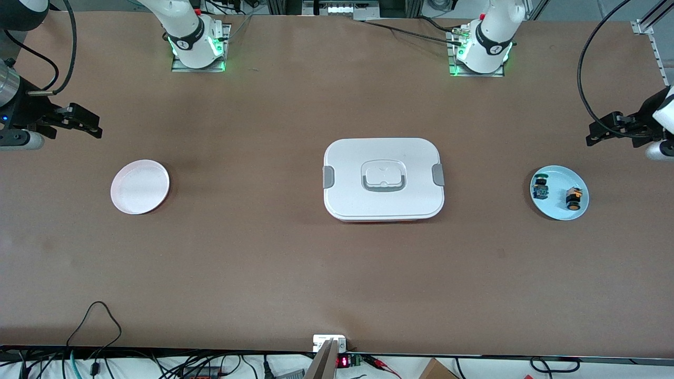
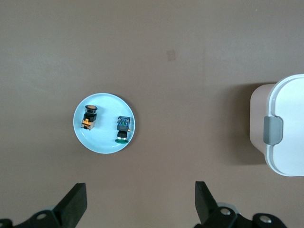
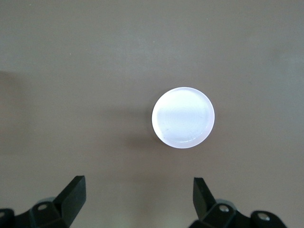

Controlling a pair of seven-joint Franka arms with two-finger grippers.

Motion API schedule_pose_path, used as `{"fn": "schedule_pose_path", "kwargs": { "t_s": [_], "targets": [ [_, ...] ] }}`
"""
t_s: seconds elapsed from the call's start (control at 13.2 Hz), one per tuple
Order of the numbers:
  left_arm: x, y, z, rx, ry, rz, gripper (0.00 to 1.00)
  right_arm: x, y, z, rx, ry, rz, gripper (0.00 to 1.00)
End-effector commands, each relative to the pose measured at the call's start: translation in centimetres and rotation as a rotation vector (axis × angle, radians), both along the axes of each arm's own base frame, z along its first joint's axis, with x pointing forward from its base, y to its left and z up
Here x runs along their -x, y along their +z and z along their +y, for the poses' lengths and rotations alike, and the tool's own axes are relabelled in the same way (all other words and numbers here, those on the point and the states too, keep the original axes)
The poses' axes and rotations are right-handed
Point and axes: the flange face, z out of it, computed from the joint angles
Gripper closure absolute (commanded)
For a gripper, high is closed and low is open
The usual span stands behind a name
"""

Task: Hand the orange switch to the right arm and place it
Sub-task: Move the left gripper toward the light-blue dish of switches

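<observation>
The orange switch (image 1: 574, 197) lies on a light blue plate (image 1: 557, 209) at the left arm's end of the table, beside a green-capped switch (image 1: 539, 187). In the left wrist view the orange switch (image 2: 89, 117), the green-capped switch (image 2: 123, 128) and the plate (image 2: 102, 142) all show. My left gripper (image 1: 591, 134) is open and empty, up over bare table close to the blue plate; it also shows in its wrist view (image 2: 140, 204). My right gripper (image 1: 92, 125) is open and empty, up over bare table at the right arm's end, close to a pink plate (image 1: 140, 186); it also shows in its wrist view (image 3: 139, 199).
A white lidded box (image 1: 383, 179) with grey clasps stands in the middle of the table, between the two plates; its edge shows in the left wrist view (image 2: 285, 123). The pink plate (image 3: 183, 117) has nothing on it. Cables hang near both arms.
</observation>
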Motion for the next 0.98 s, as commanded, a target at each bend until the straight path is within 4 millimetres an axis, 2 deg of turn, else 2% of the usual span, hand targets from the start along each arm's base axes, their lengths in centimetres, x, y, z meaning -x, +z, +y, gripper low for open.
{"fn": "schedule_pose_path", "kwargs": {
  "t_s": [0.0,0.15,0.38,0.53,0.68,0.91],
  "targets": [
    [0.3,-0.2,1.2,-0.004,0.012,0.052,0.00,0.1,0.8,-0.2,-0.001,-0.017,0.003,0.00],
    [0.3,-1.8,1.6,0.009,-0.076,0.101,0.00,0.1,0.8,-0.3,-0.001,-0.017,0.003,0.00],
    [-1.0,-6.9,5.3,0.084,-0.372,0.177,0.00,0.2,0.7,-0.3,-0.001,-0.017,0.011,0.00],
    [-1.4,-9.5,7.4,0.116,-0.472,0.213,0.00,0.0,0.2,-0.2,0.000,-0.018,0.023,0.00],
    [-2.2,-12.7,7.8,0.154,-0.686,0.256,0.00,-0.2,-0.1,-0.2,0.000,-0.018,0.026,0.00],
    [-2.5,-14.9,8.9,0.202,-0.842,0.277,0.00,-0.1,0.3,-0.4,0.000,-0.020,0.020,0.00]
  ]
}}
